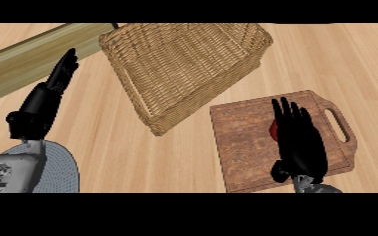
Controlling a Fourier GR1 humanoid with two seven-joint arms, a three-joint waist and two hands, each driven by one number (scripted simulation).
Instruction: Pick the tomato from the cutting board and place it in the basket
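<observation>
The tomato lay on the cutting board, mostly hidden under the right hand, whose straight fingers covered it without gripping. The basket stood up-left of that hand; the left hand rested open, far left.

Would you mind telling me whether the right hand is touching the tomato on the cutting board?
Cannot tell. In the head view the right hand lies over the tomato, hiding all but a red sliver, so neither contact nor a gap shows plainly.
</observation>
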